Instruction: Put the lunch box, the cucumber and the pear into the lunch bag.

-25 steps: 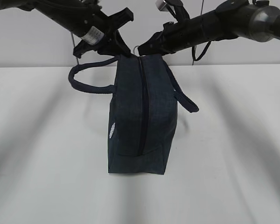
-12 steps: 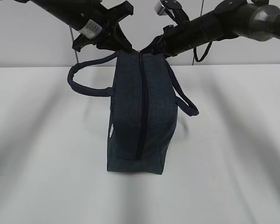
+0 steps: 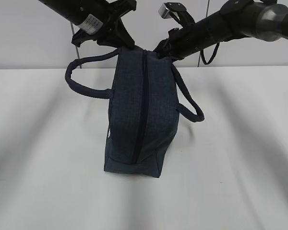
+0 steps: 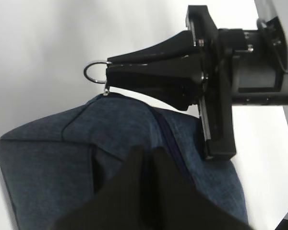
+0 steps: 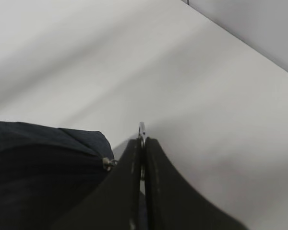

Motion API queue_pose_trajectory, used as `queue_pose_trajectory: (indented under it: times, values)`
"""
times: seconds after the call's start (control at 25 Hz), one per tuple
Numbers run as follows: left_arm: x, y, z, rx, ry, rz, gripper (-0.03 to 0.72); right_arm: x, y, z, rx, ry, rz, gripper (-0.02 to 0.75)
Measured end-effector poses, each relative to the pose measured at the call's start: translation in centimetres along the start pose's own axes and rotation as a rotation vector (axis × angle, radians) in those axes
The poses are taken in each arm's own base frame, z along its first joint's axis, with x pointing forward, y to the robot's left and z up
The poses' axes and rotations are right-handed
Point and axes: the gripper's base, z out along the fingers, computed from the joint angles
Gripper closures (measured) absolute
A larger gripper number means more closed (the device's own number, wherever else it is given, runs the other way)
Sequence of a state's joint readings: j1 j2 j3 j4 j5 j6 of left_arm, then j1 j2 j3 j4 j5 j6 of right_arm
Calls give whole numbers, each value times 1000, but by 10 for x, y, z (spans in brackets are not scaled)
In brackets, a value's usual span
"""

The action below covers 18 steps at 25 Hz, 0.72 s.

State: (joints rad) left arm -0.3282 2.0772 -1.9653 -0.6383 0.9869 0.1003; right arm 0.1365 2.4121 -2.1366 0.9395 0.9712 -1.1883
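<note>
Lunch bag: you see the dark navy lunch bag standing on end in the middle of the exterior view, its lower end on the white bench and its upper end up between the two arms.
Zipper: the zipper runs top to bottom down the face that looks at you, and it looks shut along the whole length you can see.
Handles: one loop handle sticks out to the left of the bag, the other handle hangs at the right.
Left gripper: in the left wrist view the left gripper sits at the bottom centre of the frame, its jaws pressed together on the bag's fabric at its upper end.
Right gripper: in the left wrist view the right gripper comes in from the right, closed on the metal ring pull of the zipper, which pokes out past its tips at upper left. In the right wrist view you see the jaws pressed tight together with a sliver of metal between the tips.
Contents: lunch box, cucumber and pear do not show in any view; you cannot tell whether they are inside.
</note>
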Motion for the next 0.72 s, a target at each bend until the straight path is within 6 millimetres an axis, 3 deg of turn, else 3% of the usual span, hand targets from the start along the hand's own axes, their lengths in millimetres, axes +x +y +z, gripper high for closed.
queue_pose_trajectory:
  times: [0.12, 0.2, 0.36, 0.44, 0.56, 0.72]
  values:
    - [0, 1, -1, -19, -1, 15, 672, -1, 0, 0, 1, -10, 9, 744]
    - [0, 3, -3, -46, 3, 35, 635, -2, -1, 0, 6, -26, 17, 668]
    - [0, 6, -5, -89, 2, 63, 365, -4, -2, 0, 18, -42, 25, 370]
    - [-1, 9, -7, -95, 6, 60, 251, -4, -2, 0, 15, -47, 53, 287]
    - [0, 15, -10, -102, 25, 49, 197, -4, 0, 0, -3, -44, 114, 246]
    - [1, 23, -22, -140, 59, 54, 185, -10, 0, -13, -8, -53, 151, 236]
